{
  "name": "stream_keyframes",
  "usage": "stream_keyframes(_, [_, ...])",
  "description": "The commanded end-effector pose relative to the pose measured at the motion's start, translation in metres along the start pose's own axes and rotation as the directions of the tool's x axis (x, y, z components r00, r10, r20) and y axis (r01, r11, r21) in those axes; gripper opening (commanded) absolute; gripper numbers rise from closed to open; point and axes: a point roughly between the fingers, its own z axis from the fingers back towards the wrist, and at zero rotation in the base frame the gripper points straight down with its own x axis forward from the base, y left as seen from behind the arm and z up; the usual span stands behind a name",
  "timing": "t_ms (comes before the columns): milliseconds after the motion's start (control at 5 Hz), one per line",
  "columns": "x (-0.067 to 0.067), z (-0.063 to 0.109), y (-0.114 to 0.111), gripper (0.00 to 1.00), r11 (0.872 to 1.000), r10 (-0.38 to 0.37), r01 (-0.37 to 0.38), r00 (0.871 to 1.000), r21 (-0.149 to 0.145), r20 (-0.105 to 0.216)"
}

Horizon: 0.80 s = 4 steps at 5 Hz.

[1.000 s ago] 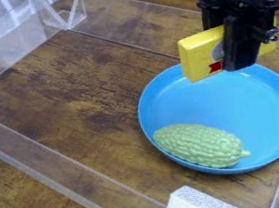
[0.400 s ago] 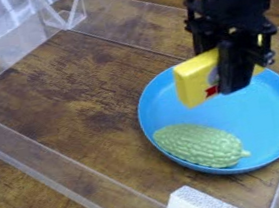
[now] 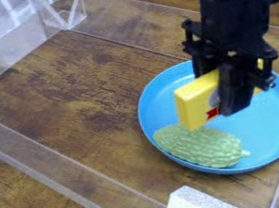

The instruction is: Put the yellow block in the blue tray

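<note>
The yellow block (image 3: 196,103) hangs over the blue tray (image 3: 277,127), its red-and-white mark on the side facing the gripper. My black gripper (image 3: 223,101) points straight down and is shut on the block from the right side. The block hovers just above the tray's inner floor, close to the green bumpy gourd (image 3: 200,145) that lies in the tray's near part. Whether the block touches the tray or the gourd I cannot tell. The fingertips are partly hidden behind the block.
A clear acrylic wall (image 3: 76,188) runs along the near-left edge of the wooden table (image 3: 72,87), and another clear panel stands at the back. A white object (image 3: 201,207) sits at the bottom edge near the tray.
The gripper has come down and toward the camera with the yellow block, from above the tray's far rim to low over its middle. The block has turned slightly.
</note>
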Motion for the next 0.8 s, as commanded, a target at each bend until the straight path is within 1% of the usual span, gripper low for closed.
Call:
stream_keyframes(0, [0.004, 0.018, -0.002, 0.00, 1.000, -0.005, 0.004, 0.997, 0.006, 0.080])
stream_keyframes(200, [0.003, 0.015, -0.002, 0.00, 1.000, 0.010, -0.009, 0.996, -0.012, 0.084])
stream_keyframes(600, [0.005, 0.003, 0.002, 0.00, 0.998, 0.055, -0.052, 0.996, -0.039, 0.074])
